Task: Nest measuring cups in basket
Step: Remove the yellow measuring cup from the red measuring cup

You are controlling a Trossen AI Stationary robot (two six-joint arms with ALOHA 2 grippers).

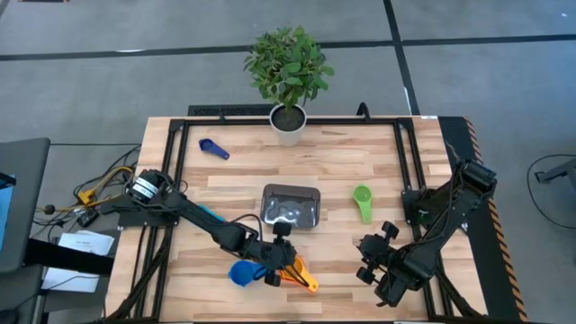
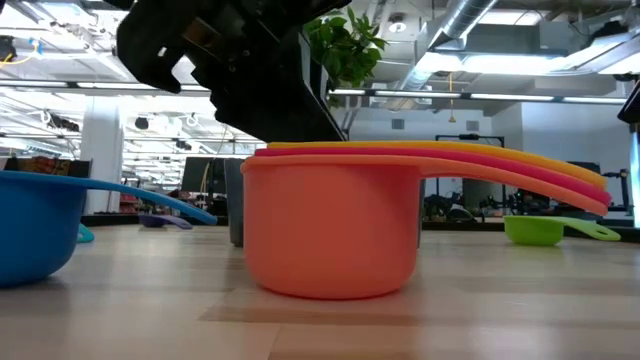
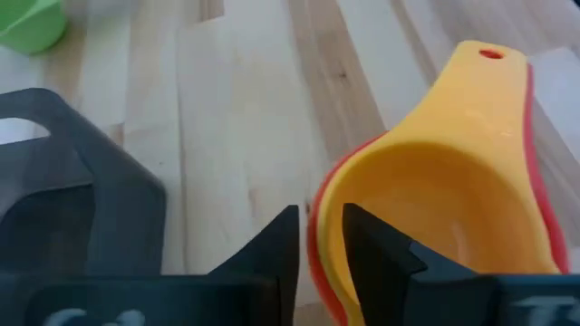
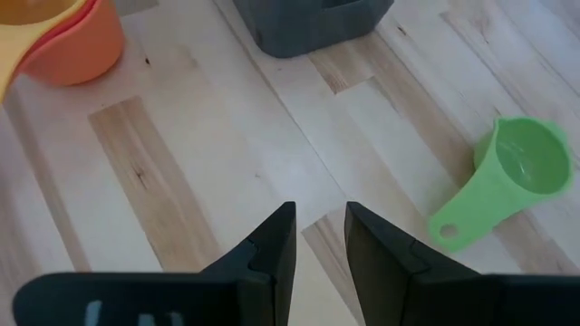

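Nested stack of orange, red and yellow measuring cups (image 1: 292,268) upright at the table's near edge, handles fanned toward the right (yellow innermost, orange outermost). Light blue cup (image 1: 241,273) just left of the stack, upright. Green cup (image 1: 363,200) to the right of the basket, handle pointing toward the near edge. Dark blue cup (image 1: 212,148) far left, well apart. Dark grey, shiny basket (image 1: 290,206) at centre, holding no cups.

High view looks straight down on the whole bench (image 1: 360,162); low view sits at bench height, close against the stacked cups (image 2: 330,225); both wrist views share them.
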